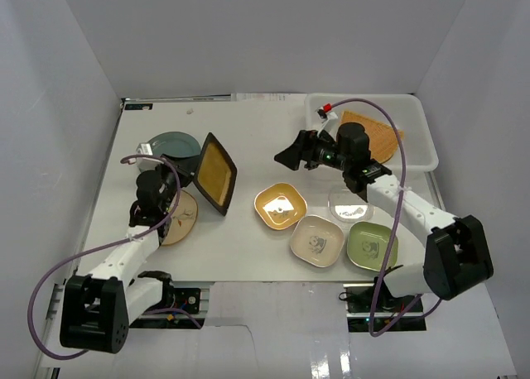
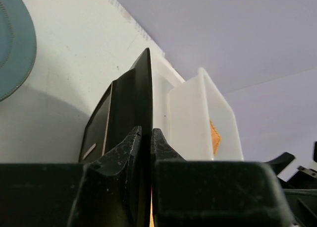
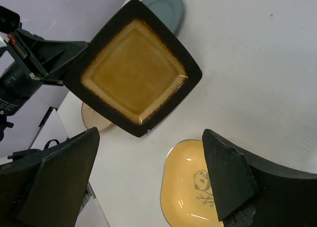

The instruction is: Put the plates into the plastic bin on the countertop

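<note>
My left gripper [image 1: 192,177] is shut on the edge of the black-rimmed yellow rectangular plate [image 1: 217,174] and holds it tilted on edge above the countertop [image 1: 248,131]. The left wrist view shows the fingertips [image 2: 134,138] pinching the plate's dark rim [image 2: 130,98]. My right gripper [image 1: 287,155] is open and empty, facing the plate from the right; in its view the plate [image 3: 133,68] lies beyond the open gripper [image 3: 151,134]. The plastic bin [image 1: 414,114] stands at the back right with the woven fan tray [image 1: 370,136] in it.
A teal round plate [image 1: 174,144] and a tan oval plate [image 1: 180,218] lie by the left arm. Yellow [image 1: 280,205], cream [image 1: 317,240] and green [image 1: 372,245] square dishes and a clear glass one [image 1: 349,203] lie under the right arm. White walls surround the countertop.
</note>
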`<state>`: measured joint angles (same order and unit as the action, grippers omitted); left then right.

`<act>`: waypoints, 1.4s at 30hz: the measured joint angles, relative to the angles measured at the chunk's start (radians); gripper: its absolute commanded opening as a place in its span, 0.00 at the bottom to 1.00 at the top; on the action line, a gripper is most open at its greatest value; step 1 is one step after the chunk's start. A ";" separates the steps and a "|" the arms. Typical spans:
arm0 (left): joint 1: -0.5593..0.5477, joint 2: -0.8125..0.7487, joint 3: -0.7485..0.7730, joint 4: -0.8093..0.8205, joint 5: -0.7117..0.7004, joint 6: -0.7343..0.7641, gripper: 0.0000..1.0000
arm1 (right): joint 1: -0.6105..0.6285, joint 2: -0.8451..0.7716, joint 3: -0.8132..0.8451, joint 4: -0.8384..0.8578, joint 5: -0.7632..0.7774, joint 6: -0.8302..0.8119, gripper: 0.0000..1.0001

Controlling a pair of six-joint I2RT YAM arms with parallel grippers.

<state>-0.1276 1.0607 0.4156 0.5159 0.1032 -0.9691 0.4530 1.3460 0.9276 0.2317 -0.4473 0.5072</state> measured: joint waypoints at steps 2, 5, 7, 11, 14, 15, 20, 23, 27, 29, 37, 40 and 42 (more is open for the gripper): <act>0.002 -0.042 0.000 -0.017 0.007 -0.002 0.00 | 0.038 0.033 0.016 0.005 0.000 0.000 0.90; 0.002 -0.066 0.000 -0.027 0.019 -0.003 0.00 | 0.109 0.103 0.040 0.014 0.014 0.001 0.90; 0.003 -0.060 -0.002 -0.030 0.024 -0.010 0.00 | 0.161 0.164 0.059 0.020 0.034 -0.004 0.90; 0.008 -0.030 -0.035 -0.014 0.035 -0.026 0.00 | 0.276 0.351 0.143 0.020 0.077 -0.017 0.91; 0.009 -0.010 -0.074 -0.016 0.037 -0.029 0.00 | 0.323 0.485 0.207 0.018 0.097 -0.013 0.96; 0.009 -0.006 -0.089 -0.018 0.039 -0.030 0.00 | 0.329 0.523 0.225 0.017 0.106 -0.012 0.96; 0.010 -0.004 -0.111 -0.013 0.063 -0.031 0.00 | 0.327 0.632 0.296 -0.022 0.169 -0.015 0.98; 0.010 -0.002 -0.137 -0.003 0.071 -0.027 0.00 | 0.326 0.660 0.329 -0.039 0.199 -0.019 0.99; 0.010 0.026 -0.169 -0.030 0.072 -0.013 0.00 | 0.325 0.673 0.348 -0.051 0.222 -0.024 1.00; 0.010 0.032 -0.171 -0.060 0.064 0.002 0.00 | 0.325 0.676 0.353 -0.060 0.239 -0.027 1.00; 0.010 0.124 -0.039 -0.164 -0.010 0.119 0.58 | 0.326 0.688 0.391 -0.105 0.300 -0.064 1.00; 0.010 0.241 0.056 -0.197 -0.018 0.170 0.66 | 0.326 0.687 0.391 -0.107 0.306 -0.085 1.00; 0.012 0.346 0.132 -0.219 -0.007 0.212 0.68 | 0.326 0.682 0.391 -0.114 0.309 -0.101 1.00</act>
<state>-0.1154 1.4067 0.5480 0.2966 0.0963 -0.7570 0.7792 2.0281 1.3186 0.1173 -0.1387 0.4065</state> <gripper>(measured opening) 0.658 0.998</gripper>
